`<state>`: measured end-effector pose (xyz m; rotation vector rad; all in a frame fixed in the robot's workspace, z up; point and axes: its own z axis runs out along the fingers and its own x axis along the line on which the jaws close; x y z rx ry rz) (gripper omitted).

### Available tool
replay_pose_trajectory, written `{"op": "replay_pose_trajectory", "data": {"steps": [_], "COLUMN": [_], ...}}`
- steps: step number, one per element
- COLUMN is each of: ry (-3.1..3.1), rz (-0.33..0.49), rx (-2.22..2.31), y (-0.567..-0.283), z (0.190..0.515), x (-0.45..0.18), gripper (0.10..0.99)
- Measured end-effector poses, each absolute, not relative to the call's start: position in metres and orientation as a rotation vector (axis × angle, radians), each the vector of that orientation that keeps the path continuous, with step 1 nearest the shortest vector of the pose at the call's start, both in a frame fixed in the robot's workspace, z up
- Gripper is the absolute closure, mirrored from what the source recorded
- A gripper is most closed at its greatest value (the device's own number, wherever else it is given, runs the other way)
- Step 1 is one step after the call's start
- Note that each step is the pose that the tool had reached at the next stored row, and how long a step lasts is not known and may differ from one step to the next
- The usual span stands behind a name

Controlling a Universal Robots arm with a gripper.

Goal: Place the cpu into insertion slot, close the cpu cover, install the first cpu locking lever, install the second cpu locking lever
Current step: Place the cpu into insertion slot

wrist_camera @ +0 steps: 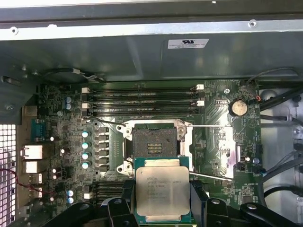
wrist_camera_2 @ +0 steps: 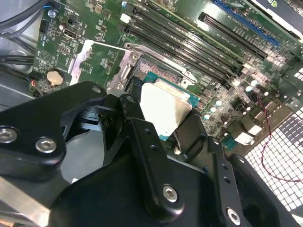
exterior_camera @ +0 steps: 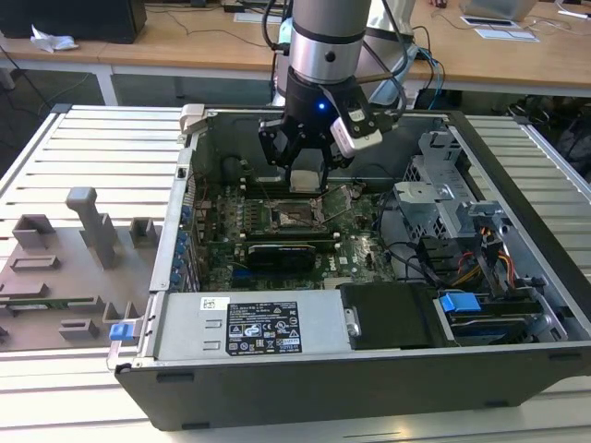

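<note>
The exterior view looks down at a slant from well back, taking in the open computer case [exterior_camera: 369, 383] and the surface [exterior_camera: 92, 138] around it. The first wrist view faces squarely onto the motherboard [wrist_camera: 220, 142] from close. The second wrist view looks slantwise past the tool [wrist_camera_2: 163, 116], nearer, and both wrist views share the socket [wrist_camera: 154, 144] and the cpu [wrist_camera: 162, 194] the gripper holds.
</note>
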<state>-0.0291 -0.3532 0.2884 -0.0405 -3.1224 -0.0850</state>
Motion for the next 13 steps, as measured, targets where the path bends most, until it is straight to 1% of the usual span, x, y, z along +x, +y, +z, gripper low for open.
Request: {"op": "replay_pose_trajectory", "data": {"steps": [13], "ry": [-3.123], "rz": [-0.074], "rx": [-0.041], "y": [-0.3532], "z": [0.2808], "x": [-0.0291], "gripper": [0.541]}}
